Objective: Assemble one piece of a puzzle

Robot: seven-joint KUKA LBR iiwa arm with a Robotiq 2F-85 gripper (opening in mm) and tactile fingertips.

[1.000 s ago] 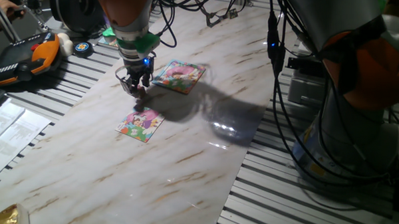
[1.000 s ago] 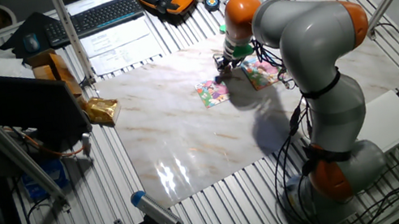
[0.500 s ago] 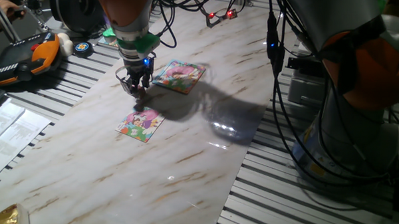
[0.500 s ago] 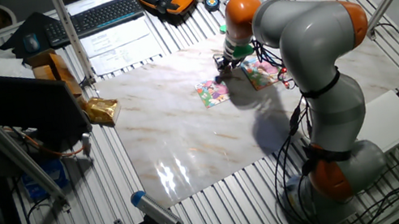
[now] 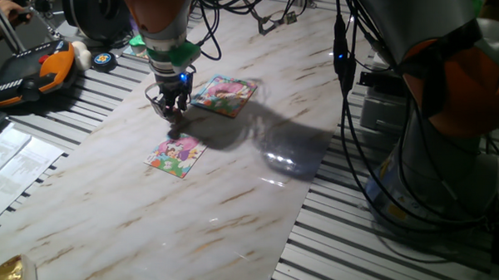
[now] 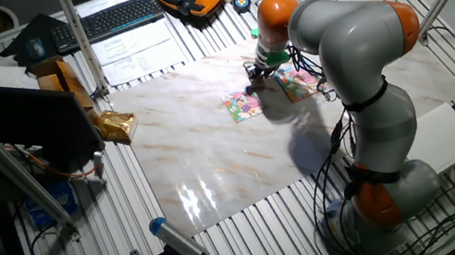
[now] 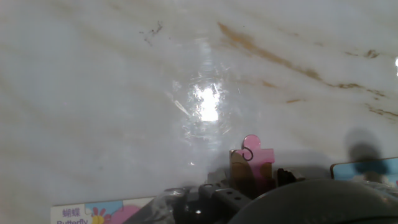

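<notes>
piece [image 7: 251, 163] in gripper [image 5: 174, 112] tips, just above puzzle [image 5: 175, 155]

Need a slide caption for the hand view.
Gripper holds the pink puzzle piece above the marble table, puzzle at bottom edge.

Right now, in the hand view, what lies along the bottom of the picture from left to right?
Puzzle corner with the butterfly label → the piece held in the fingers → corner of the other board.
</notes>
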